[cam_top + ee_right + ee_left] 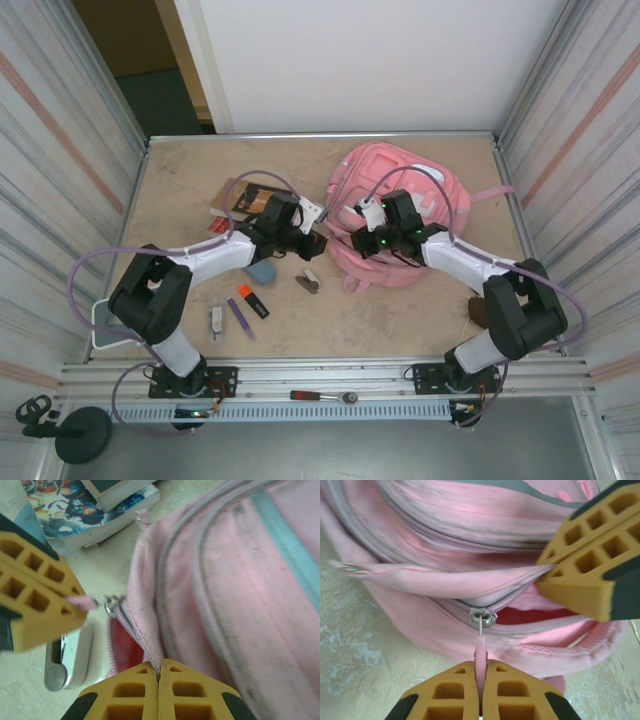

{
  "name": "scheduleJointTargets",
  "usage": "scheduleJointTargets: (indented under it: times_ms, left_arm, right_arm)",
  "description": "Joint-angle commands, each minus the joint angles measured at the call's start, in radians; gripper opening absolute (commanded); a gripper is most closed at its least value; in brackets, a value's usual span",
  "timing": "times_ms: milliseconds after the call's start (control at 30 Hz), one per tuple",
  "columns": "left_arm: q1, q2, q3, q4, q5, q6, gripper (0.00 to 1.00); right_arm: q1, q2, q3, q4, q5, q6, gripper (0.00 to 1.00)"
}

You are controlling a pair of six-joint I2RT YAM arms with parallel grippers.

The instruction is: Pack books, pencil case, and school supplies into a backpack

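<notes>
Ribbed metal walls close in both sides of a beige, mottled table (190, 170), with a plain white wall behind. At the back right lies the pink backpack (392, 165), soft woven fabric with grey piping and rounded shoulders. Its zip is partly undone, showing a red lining in the gap.

Both arms reach inward to its near-left edge. The left gripper (480, 682) has its honeycomb-patterned orange fingers pressed together on the thin pink zipper pull (480, 655), which hangs from a small silver slider. The right gripper (159, 680) is pinched closed on the backpack's fabric edge beside the zip opening.

Two books sit left of the backpack, half under the left arm: a brown-covered one (248, 194) and a colourful cartoon one (52, 505), its print too blurred to read. A slate-blue pencil case (262, 271) with a rounded end peeks from beneath the left forearm.

Nearer the front lie an orange-and-black highlighter (253, 301), a thin purple pen (240, 318), a small silvery clear piece (216, 319), and a grey-brown stapler (310, 282), all well apart from the backpack's opening. A red-handled tool (322, 396) rests on the front rail.
</notes>
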Motion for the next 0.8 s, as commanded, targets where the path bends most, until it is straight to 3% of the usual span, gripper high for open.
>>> scheduleJointTargets:
  times_ms: [0,200,400,767]
  left_arm:
    - [0.058,-0.039,0.001,-0.004,-0.088,-0.012,0.00]
    - [0.087,0.025,0.051,-0.026,-0.136,0.006,0.00]
    - [0.099,0.074,0.115,-0.029,-0.163,0.000,0.00]
    - [0.130,0.186,0.259,-0.035,-0.132,-0.003,0.00]
  right_arm:
    - [-0.063,-0.074,-0.055,-0.046,0.033,0.055,0.00]
    - [-0.120,-0.143,-0.084,-0.055,-0.034,0.072,0.00]
    - [-0.181,-0.155,-0.057,-0.057,-0.195,0.075,0.00]
    - [-0.278,-0.276,-0.028,-0.070,-0.386,0.140,0.00]
